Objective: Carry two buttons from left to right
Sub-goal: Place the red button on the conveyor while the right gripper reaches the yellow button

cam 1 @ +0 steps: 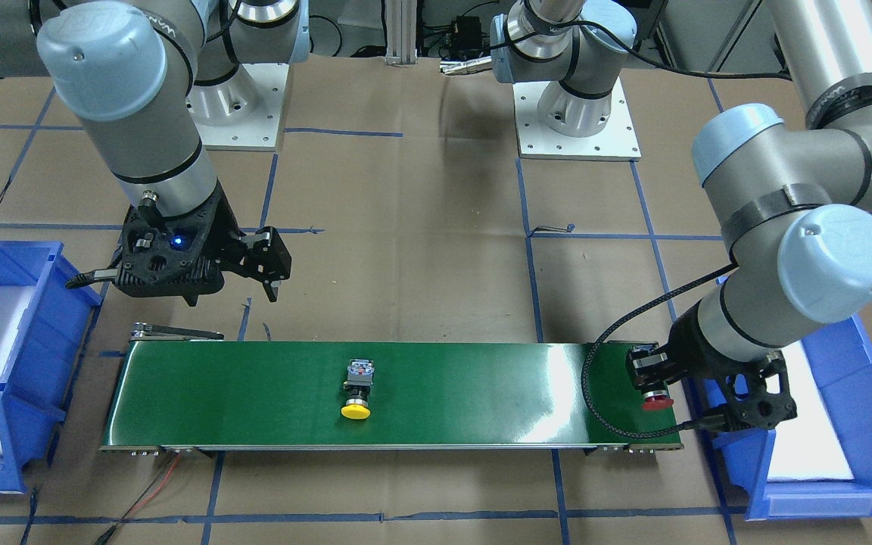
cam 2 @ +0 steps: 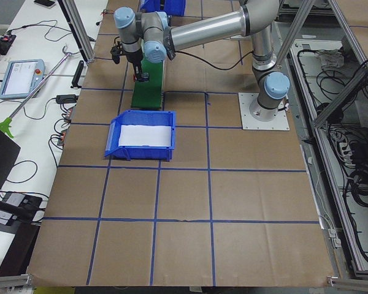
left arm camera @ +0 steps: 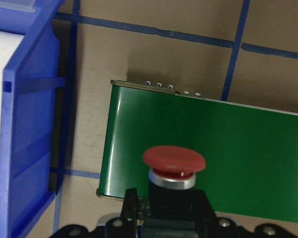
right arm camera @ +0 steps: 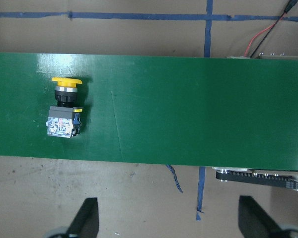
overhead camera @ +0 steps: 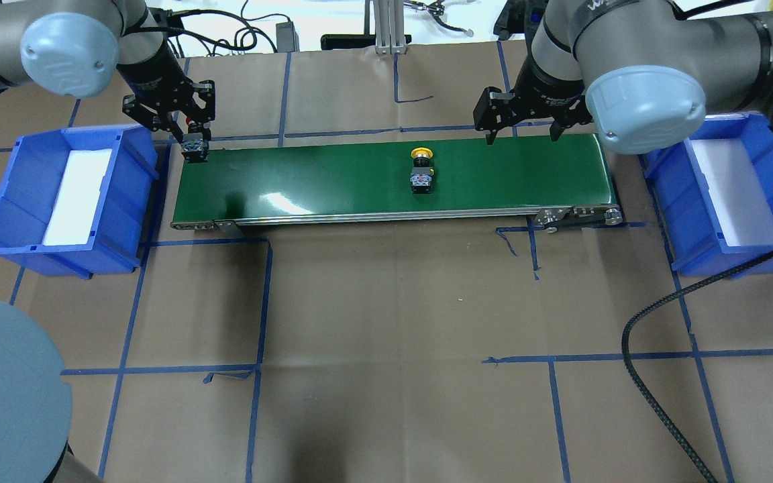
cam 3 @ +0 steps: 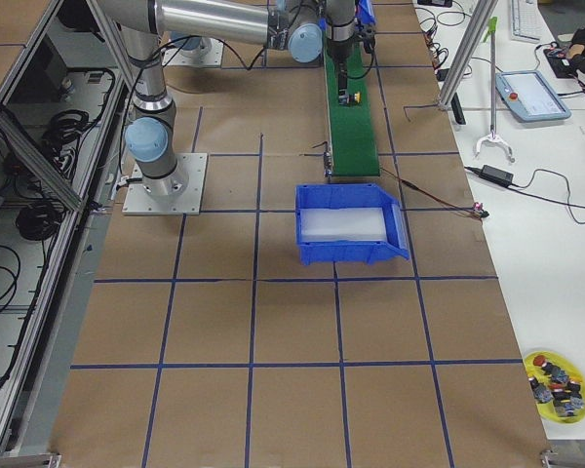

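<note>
Toward the far edge of the table (overhead camera: 386, 302), on its left side, the left gripper (overhead camera: 193, 137) points down and pinches the red button (left arm camera: 174, 158) over the left end of the green belt (overhead camera: 306, 181) — cap toward the far edge. The yellow button (overhead camera: 421, 171) lies on the belt right of centre, long axis across it, cap likewise toward the far edge. Further right, the right gripper (overhead camera: 521, 134) hangs pointing down over the belt's far rim — fingers spread wide, holding nothing.

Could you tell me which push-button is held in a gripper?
The red-capped push-button, gripped by the left gripper at the end of the green belt; the yellow-capped push-button lies free mid-belt.
</note>
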`<state>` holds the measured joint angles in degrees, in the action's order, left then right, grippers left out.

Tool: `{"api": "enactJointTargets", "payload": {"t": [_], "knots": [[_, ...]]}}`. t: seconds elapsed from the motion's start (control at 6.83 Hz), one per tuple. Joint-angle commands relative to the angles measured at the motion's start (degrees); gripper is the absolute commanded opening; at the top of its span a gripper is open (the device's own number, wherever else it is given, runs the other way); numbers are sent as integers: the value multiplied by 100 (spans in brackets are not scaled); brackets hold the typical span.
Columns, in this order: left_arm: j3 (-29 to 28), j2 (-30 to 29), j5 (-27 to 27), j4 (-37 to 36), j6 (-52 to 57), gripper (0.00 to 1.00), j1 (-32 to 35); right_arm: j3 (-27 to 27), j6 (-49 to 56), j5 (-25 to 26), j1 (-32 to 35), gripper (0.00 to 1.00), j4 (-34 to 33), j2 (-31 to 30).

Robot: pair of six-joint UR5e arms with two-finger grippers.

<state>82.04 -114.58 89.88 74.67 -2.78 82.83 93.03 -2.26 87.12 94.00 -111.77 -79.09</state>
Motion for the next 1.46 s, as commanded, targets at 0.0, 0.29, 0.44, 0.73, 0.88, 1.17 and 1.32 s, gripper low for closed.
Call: {"api": "enactJointTargets", "payload": {"t": [0.0, 0.29, 0.44, 0.73, 0.88, 1.17, 1.32], "knots": [[1003, -20, 3, -1468, 32, 16, -4, -56, -11, -63, -215, 100, -99, 331], [1235, -20, -6, -1693, 32, 20, -4, -22, -29, -46, -233, 100, -90, 491], [1271, -20, -6, -1693, 24, 63, -4, -13, -29, -63, -233, 100, -38, 500], [1158, 15, 3, -1693, -3, 100, -21, 22, -37, -81, -233, 100, -99, 570], [1078, 180, -6, -1658, 32, 100, -13, 13, -37, -81, -233, 100, -125, 649], [457, 549, 3, -514, 67, 100, 40, -153, -55, -90, -233, 100, -247, 903], [175, 699, -6, 155, 189, 100, 49, -171, -107, -90, -225, 100, -640, 1009]]}}
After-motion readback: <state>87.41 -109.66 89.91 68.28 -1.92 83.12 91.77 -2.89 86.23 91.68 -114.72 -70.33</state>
